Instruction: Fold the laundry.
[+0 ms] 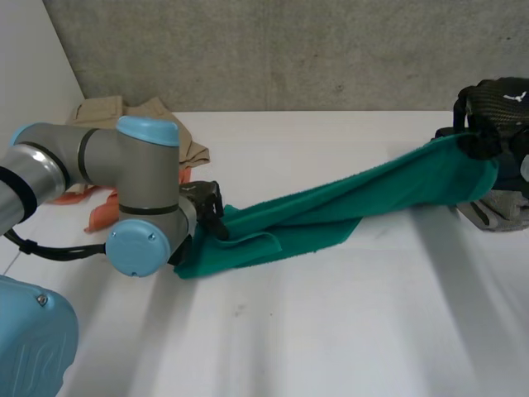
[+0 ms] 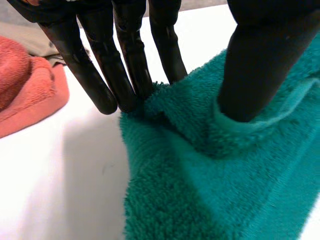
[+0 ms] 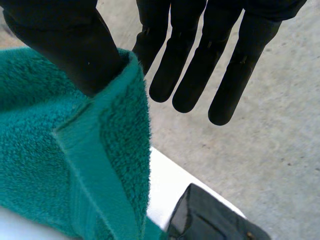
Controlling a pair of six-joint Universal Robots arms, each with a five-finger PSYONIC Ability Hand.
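Green towel (image 1: 331, 211) stretched over table (image 1: 331, 331): low end pinched by left hand (image 1: 205, 198), raised end by right hand (image 1: 496, 99) (thumb vs. finger). Est. soft, light, saggy; corners to be gripped.

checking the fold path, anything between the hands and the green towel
Nothing visible: the left hand and right hand pinch opposite ends of the teal terry towel. The orange terry cloth lies apart, beside the left hand.

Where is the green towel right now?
In the head view the green towel stretches over the white table, pinched at one end by the left hand down on the table and at the other by the right hand, higher up at the right.
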